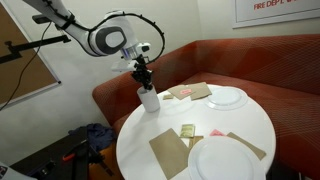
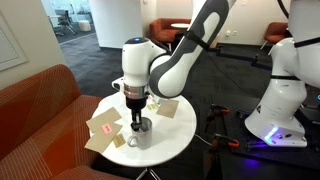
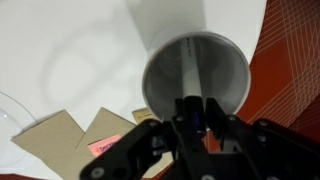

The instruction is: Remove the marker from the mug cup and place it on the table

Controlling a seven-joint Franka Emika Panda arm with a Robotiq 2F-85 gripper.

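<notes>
The black two-fingered hand [image 3: 197, 113] hung straight down over the small plain white cylindrical mug cup [image 3: 226, 82], its fingertips dipping to the rim. In the wrist view the fingers were drawn in narrow, pressed on either side of the dark end of the slim whitish marker [image 3: 190, 72], so the hand looked clenched on the marker. The marker's pale barrel ran down inside the cup, not yet lifted clear.

In both exterior views the hand [image 1: 144, 78] [image 2: 136, 118] sat right on top of the cup [image 1: 149, 100] [image 2: 141, 137], and the marker itself was too small to make out there. The cup stood upright near the edge of the large round white table [image 1: 200, 125], on the side closest to the arm. Well apart from it lay two flat white plates [image 1: 227, 97] [image 1: 225, 158] and some brown paper squares [image 1: 168, 152]. A red-brown curved bench [image 1: 250, 65] wrapped around behind the table.
</notes>
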